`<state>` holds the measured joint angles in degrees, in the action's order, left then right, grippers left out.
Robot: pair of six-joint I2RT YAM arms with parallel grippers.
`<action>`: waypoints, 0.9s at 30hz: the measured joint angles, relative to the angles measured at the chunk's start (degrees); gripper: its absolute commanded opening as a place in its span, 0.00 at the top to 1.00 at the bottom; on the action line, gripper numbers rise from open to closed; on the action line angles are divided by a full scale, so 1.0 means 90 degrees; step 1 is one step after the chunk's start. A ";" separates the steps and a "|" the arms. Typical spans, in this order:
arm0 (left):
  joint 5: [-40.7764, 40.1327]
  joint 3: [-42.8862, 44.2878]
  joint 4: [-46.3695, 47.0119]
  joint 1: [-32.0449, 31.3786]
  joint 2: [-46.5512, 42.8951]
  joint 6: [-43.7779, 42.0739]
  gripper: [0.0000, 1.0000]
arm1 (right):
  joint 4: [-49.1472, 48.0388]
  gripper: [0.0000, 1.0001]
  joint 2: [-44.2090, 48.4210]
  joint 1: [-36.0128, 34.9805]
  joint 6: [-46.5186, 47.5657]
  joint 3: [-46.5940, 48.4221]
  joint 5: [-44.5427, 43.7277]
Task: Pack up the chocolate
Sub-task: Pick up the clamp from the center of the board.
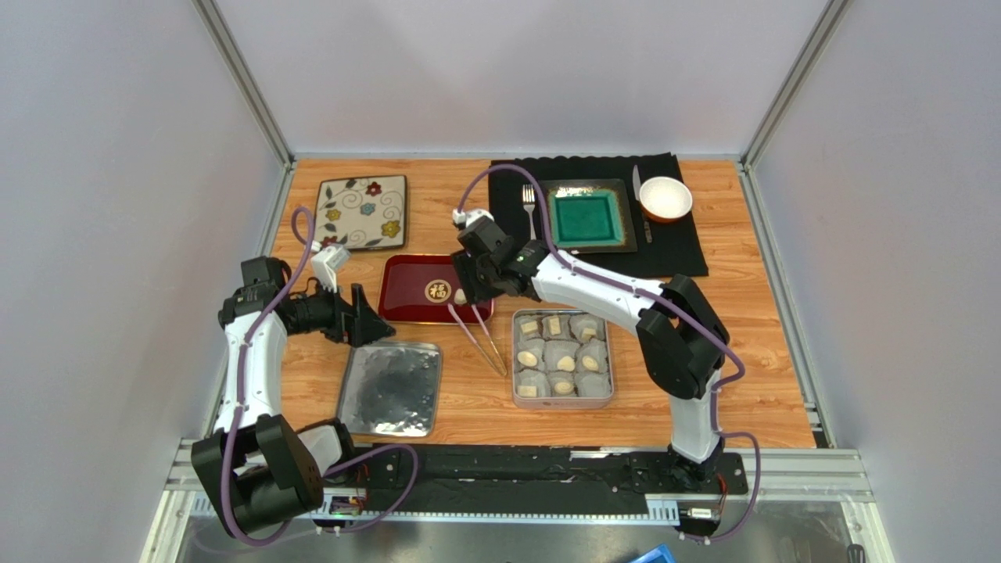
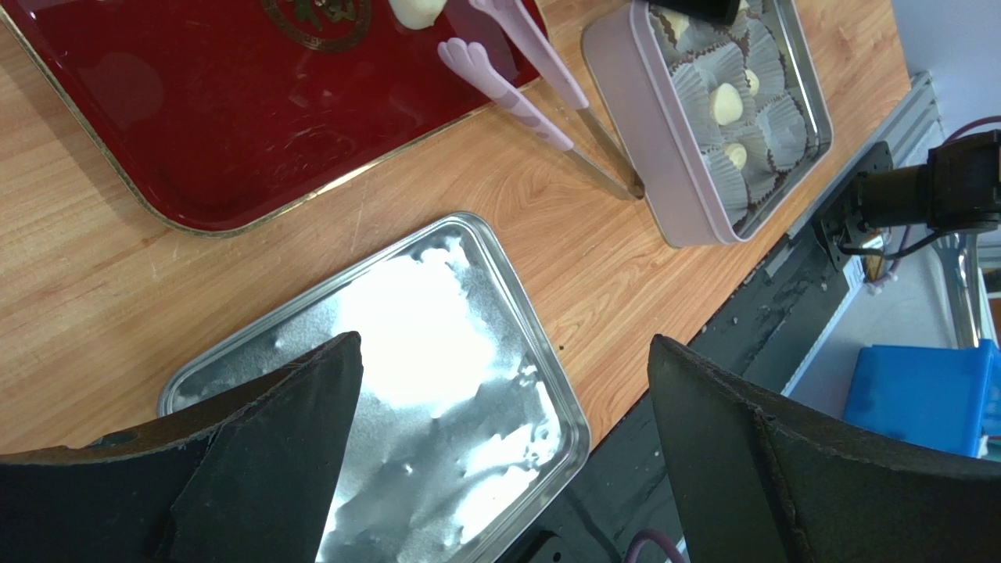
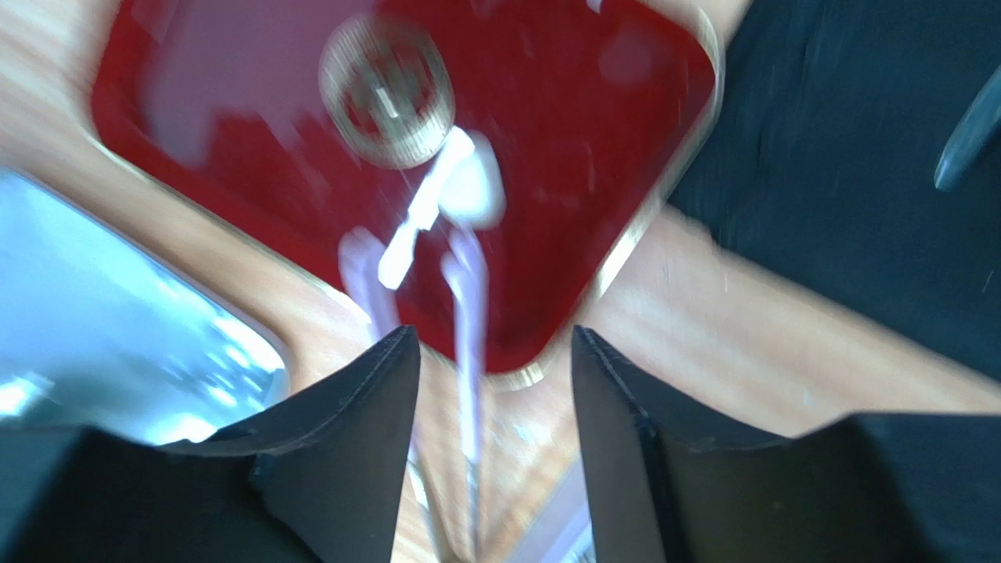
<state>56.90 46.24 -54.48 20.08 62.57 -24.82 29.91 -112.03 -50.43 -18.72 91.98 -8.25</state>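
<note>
Several cream chocolates [image 1: 531, 350] sit in white paper cups inside the pink tin box [image 1: 515, 378], which also shows in the left wrist view [image 2: 640, 129]. One chocolate [image 3: 472, 188] lies on the red tray [image 1: 411, 293], at the tips of pink tongs [image 1: 484, 340] that rest across the tray's edge and the table. My right gripper [image 3: 494, 334] is open and hovers over the tongs' handles, with one tong arm running between its fingers; this view is blurred. My left gripper [image 2: 503, 343] is open and empty above the silver tin lid [image 2: 400, 352].
A floral plate [image 1: 362, 212] lies at the back left. A black mat [image 1: 693, 246] at the back right carries a green dish [image 1: 584, 218], a fork, and a white bowl [image 1: 665, 197]. The lid [image 1: 391, 388] lies left of the tin box.
</note>
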 measured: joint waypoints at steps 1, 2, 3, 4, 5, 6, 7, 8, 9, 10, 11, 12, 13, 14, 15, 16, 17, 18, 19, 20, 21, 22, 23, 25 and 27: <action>0.0010 0.0000 0.0002 0.0000 0.0000 0.0000 0.01 | -0.0100 0.45 0.0095 -0.0017 0.0000 -0.0338 -0.0012; 0.0019 0.0000 0.0000 0.0000 0.0002 0.0000 0.01 | -0.0112 0.45 0.0170 -0.0051 0.0005 -0.0607 -0.0039; 0.0032 0.0002 0.0000 0.0000 0.0007 0.0000 0.01 | -0.0117 0.44 0.0202 -0.0095 0.0010 -0.0792 -0.0075; 0.0046 0.0002 0.0002 0.0000 0.0015 0.0000 0.01 | -0.0121 0.44 0.0209 -0.0131 0.0012 -0.0884 -0.0102; 0.0061 0.0002 0.0000 0.0000 0.0024 0.0000 0.01 | -0.0180 0.44 0.0219 -0.0189 0.0017 -0.0981 -0.0153; 0.0075 0.0002 0.0000 0.0000 0.0036 0.0000 0.01 | -0.0250 0.44 0.0245 -0.0253 0.0019 -0.1078 -0.0199; 0.0090 0.0000 0.0000 0.0000 0.0049 0.0000 0.01 | -0.0330 0.43 0.0291 -0.0308 0.0024 -0.1185 -0.0231; 0.0107 0.0000 0.0000 0.0000 0.0061 0.0000 0.01 | -0.0418 0.43 0.0376 -0.0386 0.0032 -0.1324 -0.0255; 0.0119 0.0000 0.0000 0.0000 0.0068 0.0000 0.01 | -0.0491 0.42 0.0466 -0.0457 0.0039 -0.1445 -0.0272; 0.0121 0.0000 0.0000 0.0000 0.0068 0.0000 0.01 | -0.0578 0.42 0.0573 -0.0529 0.0049 -0.1571 -0.0291; 0.0121 0.0000 0.0000 0.0000 0.0068 -0.0002 0.01 | -0.0695 0.41 0.0678 -0.0590 0.0066 -0.1700 -0.0296; 0.0121 0.0000 -0.0002 0.0000 0.0068 -0.0002 0.01 | -0.0782 0.41 0.0775 -0.0641 0.0073 -0.1809 -0.0304; 0.0121 0.0002 -0.0002 0.0000 0.0068 -0.0002 0.01 | -0.0891 0.41 0.0862 -0.0692 0.0090 -0.1914 -0.0306; 0.0121 0.0002 -0.0005 0.0000 0.0068 -0.0002 0.01 | -0.1020 0.40 0.0945 -0.0738 0.0097 -0.2028 -0.0304; 0.0121 0.0000 -0.0007 0.0000 0.0068 -0.0005 0.01 | -0.1166 0.40 0.1047 -0.0775 0.0112 -0.2176 -0.0301; 0.0119 0.0002 -0.0015 0.0000 0.0068 -0.0007 0.01 | -0.1231 0.40 0.1107 -0.0797 0.0114 -0.2273 -0.0301; 0.0119 0.0002 -0.0017 0.0000 0.0068 -0.0007 0.01 | -0.1280 0.39 0.1137 -0.0806 0.0114 -0.2334 -0.0304; 0.0121 0.0002 -0.0019 0.0000 0.0066 -0.0007 0.01 | -0.1367 0.37 0.1149 -0.0809 0.0114 -0.2404 -0.0316; 0.0121 0.0002 -0.0019 0.0000 0.0066 -0.0007 0.01 | -0.1452 0.36 0.1149 -0.0809 0.0117 -0.2477 -0.0338; 0.0121 0.0000 -0.0019 0.0000 0.0066 -0.0010 0.01 | -0.1508 0.34 0.1149 -0.0809 0.0112 -0.2540 -0.0355; 0.0121 0.0002 -0.0019 0.0000 0.0066 -0.0010 0.01 | -0.1576 0.31 0.1149 -0.0809 0.0114 -0.2620 -0.0367; 0.0121 0.0000 -0.0022 0.0000 0.0068 -0.0012 0.01 | -0.1625 0.30 0.1149 -0.0811 0.0114 -0.2688 -0.0381; 0.0121 0.0002 -0.0024 0.0002 0.0066 -0.0015 0.01 | -0.1666 0.29 0.1149 -0.0811 0.0117 -0.2742 -0.0393; 0.0119 0.0007 -0.0049 0.0000 0.0066 -0.0024 0.01 | -0.1727 0.27 0.1137 -0.0816 0.0126 -0.2781 -0.0425; 0.0119 0.0034 -0.0075 0.0000 0.0066 -0.0027 0.01 | -0.1829 0.27 0.1110 -0.0835 0.0136 -0.2781 -0.0461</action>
<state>57.98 46.54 -55.16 20.08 63.16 -25.06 13.45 -102.04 -57.95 -17.50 66.96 -12.40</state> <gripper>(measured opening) 0.990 0.723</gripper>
